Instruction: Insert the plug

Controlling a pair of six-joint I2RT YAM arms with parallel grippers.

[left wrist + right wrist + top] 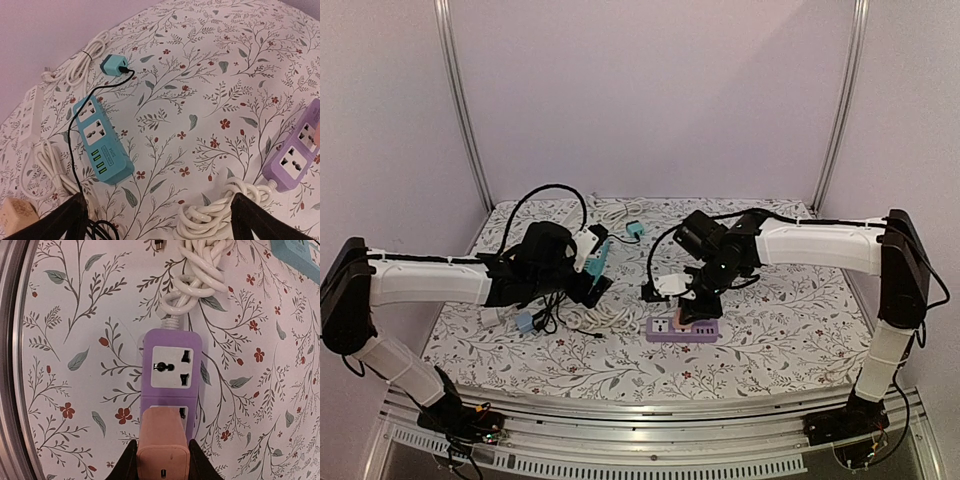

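Observation:
A purple power strip [171,377] lies on the floral cloth; it also shows in the top view [685,330] and at the right edge of the left wrist view [297,150]. My right gripper [162,460] is shut on a peach plug block [162,442], held over the strip's second socket; whether its pins are in the socket is hidden. The strip's first socket [172,367] is free. My left gripper [157,220] is open and empty above the cloth, between a black cable and a white coiled cord [220,210].
A teal power strip [102,142] with a teal adapter [114,65] on a black cable lies at the left. A white power strip [30,112] and white cords lie further left. The table's metal front rail [12,360] runs beside the purple strip.

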